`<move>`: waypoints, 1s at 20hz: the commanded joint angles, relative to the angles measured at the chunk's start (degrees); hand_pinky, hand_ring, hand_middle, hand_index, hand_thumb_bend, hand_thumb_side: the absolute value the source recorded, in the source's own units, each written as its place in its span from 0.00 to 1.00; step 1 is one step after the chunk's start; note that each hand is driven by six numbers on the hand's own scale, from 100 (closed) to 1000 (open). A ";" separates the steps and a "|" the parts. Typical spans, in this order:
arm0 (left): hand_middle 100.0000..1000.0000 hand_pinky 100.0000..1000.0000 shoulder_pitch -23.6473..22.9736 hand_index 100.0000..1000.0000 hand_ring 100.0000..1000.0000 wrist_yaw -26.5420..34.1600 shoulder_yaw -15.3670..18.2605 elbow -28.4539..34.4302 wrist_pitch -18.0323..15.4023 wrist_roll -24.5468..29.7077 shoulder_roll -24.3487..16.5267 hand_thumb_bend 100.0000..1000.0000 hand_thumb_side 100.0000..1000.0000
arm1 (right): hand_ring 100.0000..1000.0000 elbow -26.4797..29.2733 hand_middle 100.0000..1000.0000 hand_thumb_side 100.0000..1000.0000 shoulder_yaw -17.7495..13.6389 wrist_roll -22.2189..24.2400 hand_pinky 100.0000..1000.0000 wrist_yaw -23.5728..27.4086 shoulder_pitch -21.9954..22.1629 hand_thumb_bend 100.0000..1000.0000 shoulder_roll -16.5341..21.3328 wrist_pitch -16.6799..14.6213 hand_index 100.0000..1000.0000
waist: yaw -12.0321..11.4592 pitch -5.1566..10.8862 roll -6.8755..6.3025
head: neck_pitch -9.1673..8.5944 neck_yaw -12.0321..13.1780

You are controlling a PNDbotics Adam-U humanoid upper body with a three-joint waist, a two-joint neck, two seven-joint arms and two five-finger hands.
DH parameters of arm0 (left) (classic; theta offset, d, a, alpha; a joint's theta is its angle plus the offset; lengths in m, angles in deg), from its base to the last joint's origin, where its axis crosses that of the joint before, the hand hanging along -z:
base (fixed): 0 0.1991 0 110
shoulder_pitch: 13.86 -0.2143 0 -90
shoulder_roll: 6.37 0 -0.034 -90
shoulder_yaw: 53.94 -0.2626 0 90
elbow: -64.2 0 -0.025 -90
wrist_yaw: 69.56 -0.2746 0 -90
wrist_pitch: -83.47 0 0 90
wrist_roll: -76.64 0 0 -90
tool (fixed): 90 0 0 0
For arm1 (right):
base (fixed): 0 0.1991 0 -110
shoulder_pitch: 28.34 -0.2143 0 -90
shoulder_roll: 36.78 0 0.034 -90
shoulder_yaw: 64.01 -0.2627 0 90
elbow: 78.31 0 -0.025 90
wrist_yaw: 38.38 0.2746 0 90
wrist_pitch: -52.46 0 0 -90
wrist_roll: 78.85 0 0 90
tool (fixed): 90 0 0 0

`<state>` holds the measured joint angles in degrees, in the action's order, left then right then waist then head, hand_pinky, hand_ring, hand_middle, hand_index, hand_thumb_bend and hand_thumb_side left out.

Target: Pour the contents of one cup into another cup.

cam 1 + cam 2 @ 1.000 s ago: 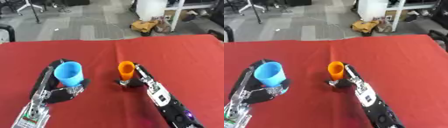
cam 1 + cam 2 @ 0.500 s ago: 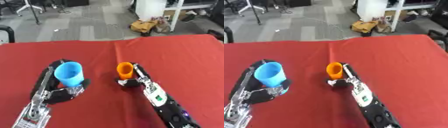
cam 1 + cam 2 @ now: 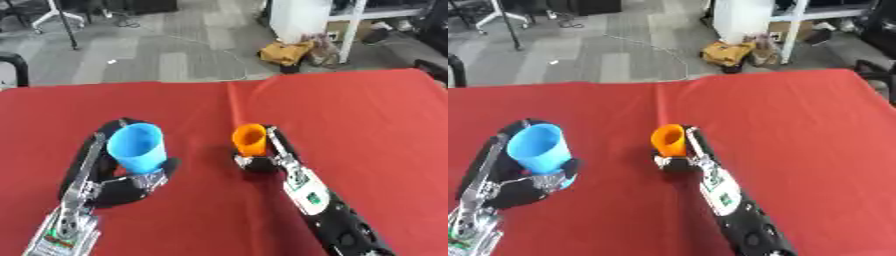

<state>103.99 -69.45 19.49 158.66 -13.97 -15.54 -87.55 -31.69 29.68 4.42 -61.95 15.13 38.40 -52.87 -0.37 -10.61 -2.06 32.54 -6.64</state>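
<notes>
A light blue cup is held upright above the left of the red table, with my left hand curled round its lower part. To its right an orange cup, smaller, leans its mouth toward the blue cup. My right hand is curled round the orange cup's base, its arm running down to the lower right. A gap of red cloth lies between the two cups. What either cup holds is not visible.
The red cloth has a crease running back from the orange cup. Beyond the table's far edge lie grey floor, a yellow-brown bag and a white cabinet.
The orange cup, in my right hand, has shifted a little left toward the blue cup and tilted slightly. The blue cup and left hand have stayed in place.
</notes>
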 commanded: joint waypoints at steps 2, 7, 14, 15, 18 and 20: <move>0.30 0.42 1.63 0.58 0.26 0.40 1.29 1.92 0.54 -0.31 -2.22 0.51 0.00 | 0.30 6.24 0.27 0.00 1.82 1.81 0.68 2.37 0.08 0.24 0.10 -0.21 0.38 | 0.07 1.09 0.07 | -0.96 0.25; 0.30 0.41 2.79 0.58 0.26 1.17 2.13 3.02 1.33 0.10 -4.60 0.51 0.00 | 0.30 12.31 0.26 0.00 4.55 5.56 0.68 4.82 1.93 0.24 0.13 0.20 0.38 | 0.02 1.14 0.17 | -1.12 0.22; 0.30 0.41 4.42 0.58 0.26 2.99 2.34 4.78 1.82 1.33 -9.78 0.53 0.00 | 0.30 19.15 0.27 0.00 10.89 14.20 0.68 8.56 4.23 0.24 -0.09 -0.52 0.39 | -0.31 1.24 0.23 | -1.36 -0.19; 0.30 0.41 4.70 0.58 0.26 3.14 2.27 5.07 1.81 1.47 -10.43 0.53 0.00 | 0.31 19.79 0.27 0.00 11.68 15.60 0.68 9.25 4.40 0.24 -0.23 -0.73 0.39 | -0.33 1.25 0.22 | -1.40 -0.20; 0.30 0.41 5.74 0.58 0.26 3.55 1.94 5.68 1.82 1.94 -11.82 0.53 0.00 | 0.31 21.44 0.28 0.00 14.07 19.44 0.69 10.74 4.38 0.24 -0.75 -1.20 0.39 | -0.40 1.26 0.17 | -1.44 -0.34; 0.30 0.41 6.44 0.58 0.26 3.84 1.56 5.85 1.83 2.32 -12.24 0.53 0.00 | 0.31 22.08 0.28 0.00 15.38 21.83 0.69 11.55 4.10 0.24 -1.20 -1.50 0.39 | -0.42 1.27 0.11 | -1.46 -0.44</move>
<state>109.24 -65.94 20.95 163.20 -12.08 -13.56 -98.13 -11.46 44.30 24.78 -51.34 20.34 37.45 -54.10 -0.72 -10.53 -1.89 31.62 -6.90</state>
